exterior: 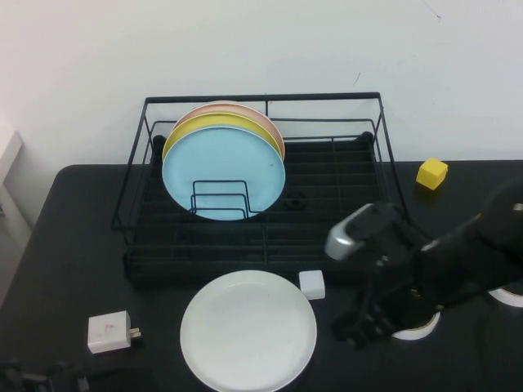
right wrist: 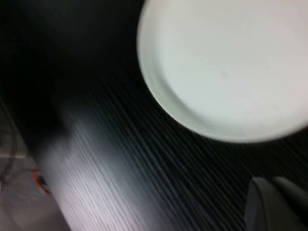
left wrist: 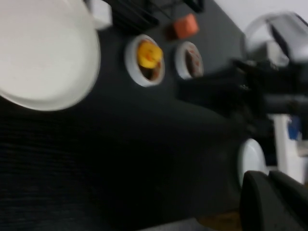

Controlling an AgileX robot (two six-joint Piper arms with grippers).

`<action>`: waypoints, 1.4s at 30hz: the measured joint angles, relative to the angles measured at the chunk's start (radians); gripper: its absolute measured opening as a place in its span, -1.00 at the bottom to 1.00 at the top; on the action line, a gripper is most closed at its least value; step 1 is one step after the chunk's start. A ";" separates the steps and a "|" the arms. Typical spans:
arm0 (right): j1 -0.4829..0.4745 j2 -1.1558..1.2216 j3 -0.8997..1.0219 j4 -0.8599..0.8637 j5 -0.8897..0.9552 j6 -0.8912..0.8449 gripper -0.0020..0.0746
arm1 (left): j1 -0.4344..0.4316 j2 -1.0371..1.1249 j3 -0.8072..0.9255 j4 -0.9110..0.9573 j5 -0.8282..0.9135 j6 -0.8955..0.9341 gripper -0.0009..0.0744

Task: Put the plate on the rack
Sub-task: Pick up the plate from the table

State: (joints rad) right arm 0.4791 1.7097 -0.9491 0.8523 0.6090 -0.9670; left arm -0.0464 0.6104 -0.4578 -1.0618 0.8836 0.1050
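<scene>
The plate (exterior: 248,331) is seen flat on the table (exterior: 65,261), nearest the camera, just before the rack (exterior: 261,192). The right gripper (exterior: 359,327) is held low beside the plate's right edge, its jaws unreadable. The left gripper (left wrist: 272,202) is glimpsed in its wrist view and at the high view's bottom left, state likewise unclear.

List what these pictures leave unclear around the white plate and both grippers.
- Right gripper, high view: beside the white plate; finger state lost in the dark arm.
- Left gripper, left wrist view: cut by the frame edge.
- Pink plate in the rack: partly hidden behind the yellow plate.
</scene>
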 joint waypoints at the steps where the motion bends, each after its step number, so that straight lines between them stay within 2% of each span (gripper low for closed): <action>1: 0.006 0.019 -0.011 0.025 -0.002 0.000 -0.95 | 0.000 0.000 0.000 -0.011 0.005 0.002 -0.98; 5: 0.010 0.078 -0.022 0.099 -0.051 0.001 -0.93 | 0.000 0.000 0.000 -0.018 0.010 0.004 -0.98; 7: 0.010 0.106 -0.025 0.121 -0.076 0.017 -0.85 | 0.000 0.000 0.002 -0.024 0.003 0.010 -0.98; 9: 0.010 0.138 -0.027 0.170 -0.096 0.026 -0.69 | 0.000 0.000 0.018 -0.038 -0.016 0.033 -0.98; 14: 0.010 0.260 -0.095 0.247 -0.095 0.024 -0.07 | 0.000 0.000 0.059 -0.091 -0.064 0.057 -0.98; 17: 0.010 0.325 -0.158 0.271 -0.077 0.033 0.09 | 0.000 0.000 0.063 -0.111 -0.072 0.068 -0.98; 26: 0.010 0.419 -0.241 0.244 -0.091 0.088 0.15 | 0.000 0.000 0.067 -0.119 -0.086 0.074 -0.98; 42: 0.010 0.436 -0.250 0.053 -0.123 0.154 0.15 | 0.000 0.000 0.067 -0.119 -0.086 0.075 -0.98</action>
State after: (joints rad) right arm 0.4891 2.1459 -1.1992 0.9048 0.4856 -0.8129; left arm -0.0464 0.6104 -0.3904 -1.1810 0.7977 0.1796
